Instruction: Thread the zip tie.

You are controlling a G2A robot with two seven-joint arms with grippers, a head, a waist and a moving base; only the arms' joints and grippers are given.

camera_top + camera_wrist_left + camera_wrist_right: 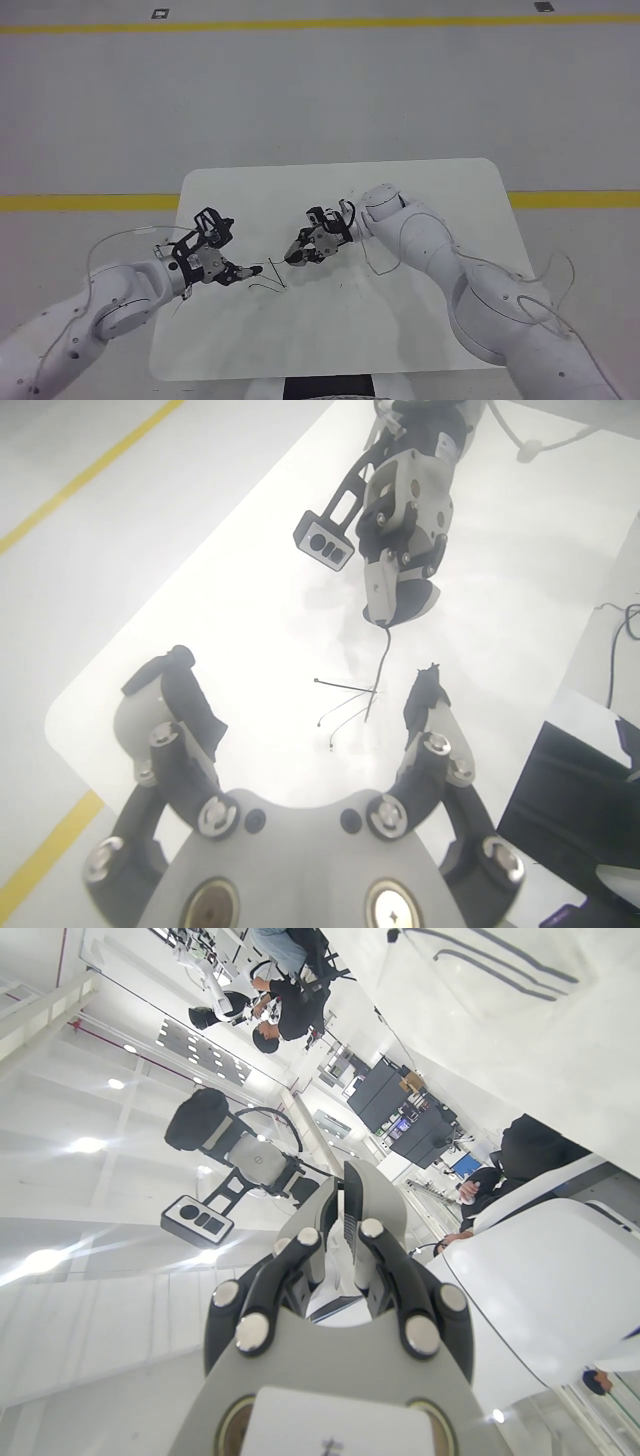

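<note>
A thin dark zip tie (383, 662) sticks out sideways from my right gripper (385, 622), which is shut on its near end well above the white table (225, 600). In the top view this gripper (291, 260) is near the table's middle, and the tie (272, 268) is just to its left. My left gripper (305, 665) is open, one dark fingertip (426, 692) close beside the tie's free end. From above, the left gripper (248, 271) faces the right one with a small gap between them. In the right wrist view my own gripper (342, 1176) has its fingers pressed together.
A few loose zip ties (345, 700) lie on the table under the held one, also seen from above (268, 289). The table (420, 330) has rounded corners and a near left edge close to my left arm. Yellow floor lines run behind it.
</note>
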